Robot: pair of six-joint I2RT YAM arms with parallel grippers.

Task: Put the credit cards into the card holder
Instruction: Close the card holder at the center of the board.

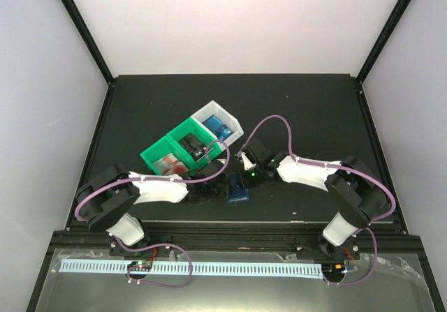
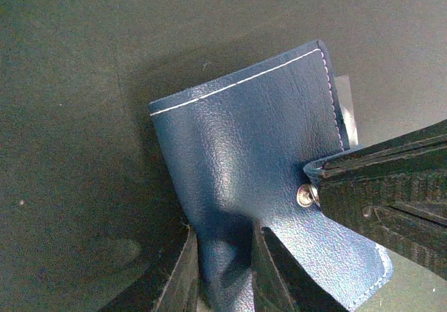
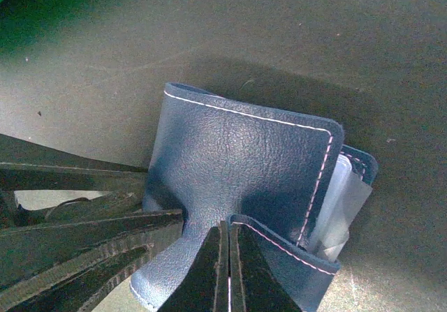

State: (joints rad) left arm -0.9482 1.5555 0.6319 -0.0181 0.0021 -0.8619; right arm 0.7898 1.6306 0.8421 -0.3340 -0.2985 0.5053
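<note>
My L end effector (image 2: 225, 270) & R end effector (image 3: 229, 266) both clamp card holder (image 2: 244, 144); thin flap pinch may slip if pulled.

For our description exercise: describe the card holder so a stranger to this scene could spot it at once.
On the dark table, look in front of the green bin. The card holder is there: a dark blue stitched wallet with a metal snap, the only item not in a bin.
</note>
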